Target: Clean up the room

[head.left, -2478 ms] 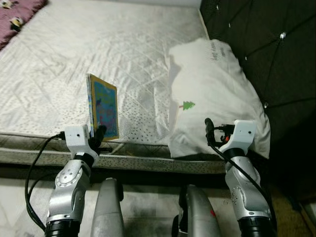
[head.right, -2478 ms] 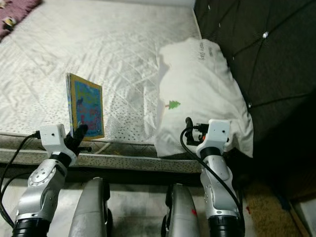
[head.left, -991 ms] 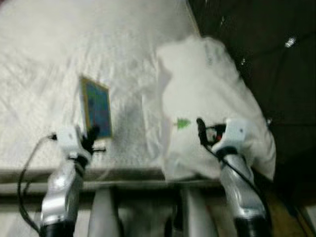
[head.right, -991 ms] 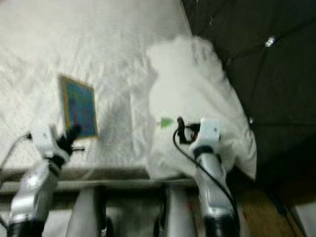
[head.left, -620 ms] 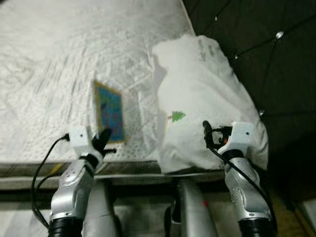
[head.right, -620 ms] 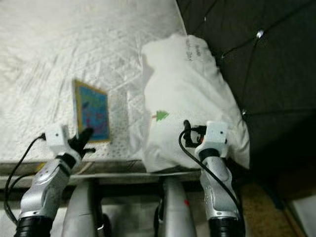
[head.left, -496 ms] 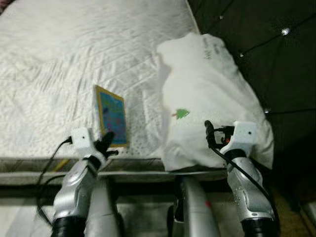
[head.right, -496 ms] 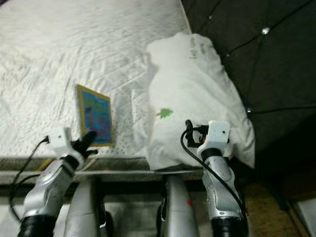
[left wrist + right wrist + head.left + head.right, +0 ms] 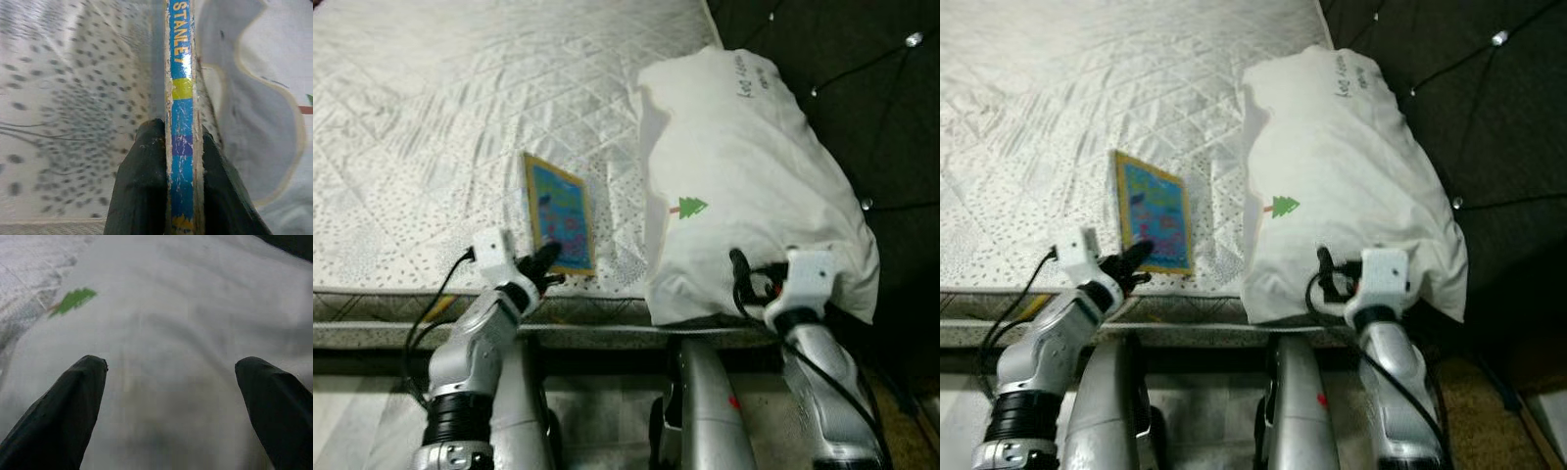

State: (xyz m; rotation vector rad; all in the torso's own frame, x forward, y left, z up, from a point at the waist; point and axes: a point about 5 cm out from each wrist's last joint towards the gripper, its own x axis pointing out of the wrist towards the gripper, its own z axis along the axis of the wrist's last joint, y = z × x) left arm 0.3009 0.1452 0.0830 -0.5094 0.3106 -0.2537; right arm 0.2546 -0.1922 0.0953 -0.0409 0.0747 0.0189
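Left gripper (image 9: 546, 260) pinched the book (image 9: 559, 212) by its spine at the near edge of the bed (image 9: 431, 117), fingers clamped either side. Since 2.5 s earlier the book had come down closer to the mattress, still upright. Looked like a put-down, release pending. Right gripper (image 9: 171, 401) hung with fingers spread wide over the white pillow (image 9: 744, 166), beside the dark headboard (image 9: 862, 88), gripping nothing.
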